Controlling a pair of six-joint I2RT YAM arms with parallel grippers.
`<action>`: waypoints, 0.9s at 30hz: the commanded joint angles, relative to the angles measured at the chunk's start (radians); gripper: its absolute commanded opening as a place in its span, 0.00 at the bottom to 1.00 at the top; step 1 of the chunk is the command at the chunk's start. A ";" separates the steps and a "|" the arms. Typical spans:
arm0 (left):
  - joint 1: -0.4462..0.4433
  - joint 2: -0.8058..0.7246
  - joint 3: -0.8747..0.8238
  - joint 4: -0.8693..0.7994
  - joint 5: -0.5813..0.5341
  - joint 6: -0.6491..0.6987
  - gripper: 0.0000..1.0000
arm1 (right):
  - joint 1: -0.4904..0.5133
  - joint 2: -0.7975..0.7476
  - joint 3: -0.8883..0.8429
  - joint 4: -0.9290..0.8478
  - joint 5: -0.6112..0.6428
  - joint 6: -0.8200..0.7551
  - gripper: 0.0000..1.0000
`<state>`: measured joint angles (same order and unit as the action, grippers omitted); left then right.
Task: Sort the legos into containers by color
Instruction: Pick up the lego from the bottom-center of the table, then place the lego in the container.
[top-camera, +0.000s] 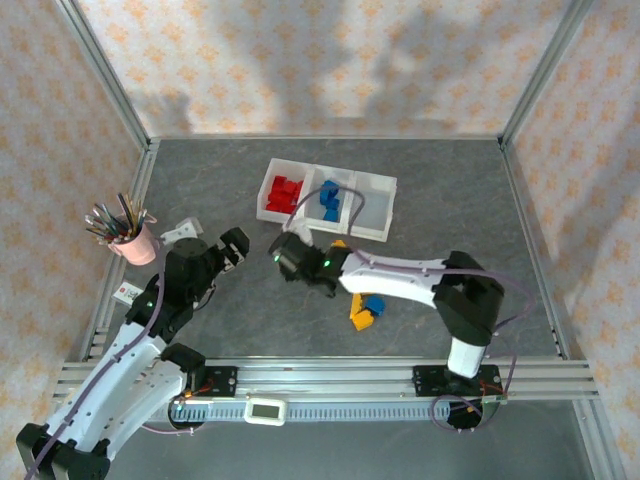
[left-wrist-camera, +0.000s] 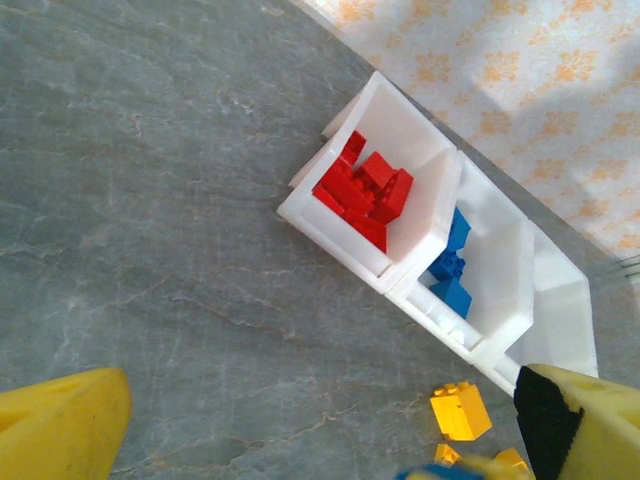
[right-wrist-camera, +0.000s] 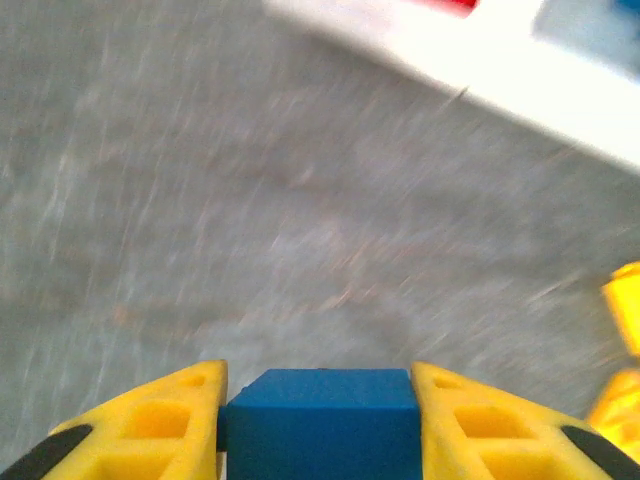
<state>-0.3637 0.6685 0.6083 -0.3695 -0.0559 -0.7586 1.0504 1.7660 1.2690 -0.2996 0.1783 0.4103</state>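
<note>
Three joined bins (top-camera: 372, 212) sit toward the far edge of the surface (top-camera: 450, 200), about midway along it. Red bricks (top-camera: 284, 192) are heaped in the left bin, and blue bricks (top-camera: 330, 201) lie in the middle one.

My right tool (right-wrist-camera: 318, 385) is clamped on a blue brick (right-wrist-camera: 320, 425), with both fingers (right-wrist-camera: 150, 435) pressed against its sides. It is just on the near side of the bins, and the brick is off the surface.

My left tool (left-wrist-camera: 320, 400) stands wide with nothing between its fingers. It is nearer the left edge and faces the bins.

Right of centre, toward the near edge, lie yellow bricks (top-camera: 362, 318) with a second blue brick (top-camera: 375, 303) touching them. Another yellow brick (top-camera: 340, 245) lies beside my right arm. A pink cup (top-camera: 135, 245) of pens stands by the left edge.
</note>
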 joint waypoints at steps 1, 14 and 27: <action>0.010 0.032 0.041 0.078 0.034 0.030 0.99 | -0.116 -0.019 0.016 0.006 0.021 -0.069 0.39; 0.010 0.190 0.097 0.188 0.105 0.054 0.99 | -0.351 0.310 0.398 0.021 0.060 -0.246 0.48; 0.011 0.182 0.091 0.190 0.137 0.064 0.99 | -0.366 0.133 0.316 0.029 -0.025 -0.229 0.72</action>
<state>-0.3637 0.8639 0.6804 -0.2115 0.0532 -0.7235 0.6785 2.0338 1.6428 -0.2836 0.1749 0.1787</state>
